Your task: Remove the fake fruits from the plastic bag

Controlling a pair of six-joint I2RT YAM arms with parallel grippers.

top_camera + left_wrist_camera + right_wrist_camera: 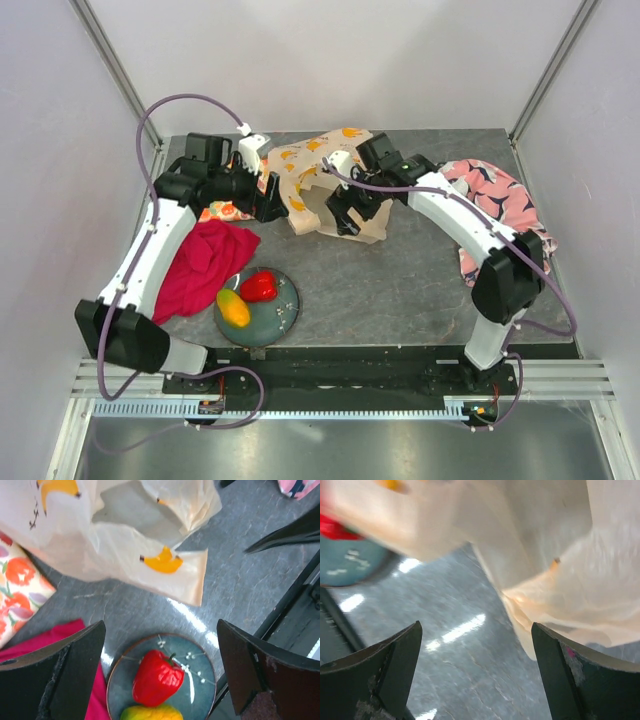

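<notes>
The cream plastic bag (312,170) printed with yellow bananas lies crumpled at the middle back of the table. My left gripper (267,207) stands open just left of it, and my right gripper (350,218) stands open at its right front edge; neither holds anything. In the left wrist view the bag (125,535) hangs ahead of the open gripper (160,625), its mouth gaping and showing nothing inside. A red pepper (260,286) and a yellow-orange mango (233,307) lie on a blue-grey plate (287,305). In the right wrist view the bag (560,555) fills the top right above the open gripper (476,626).
A magenta cloth (205,265) lies left of the plate. An orange-fruit-printed cloth (222,211) sits under the left arm. A pink patterned cloth (500,195) lies at the right back. The left wrist view shows the pepper (157,677), mango (152,713) and plate (200,685) below the fingers.
</notes>
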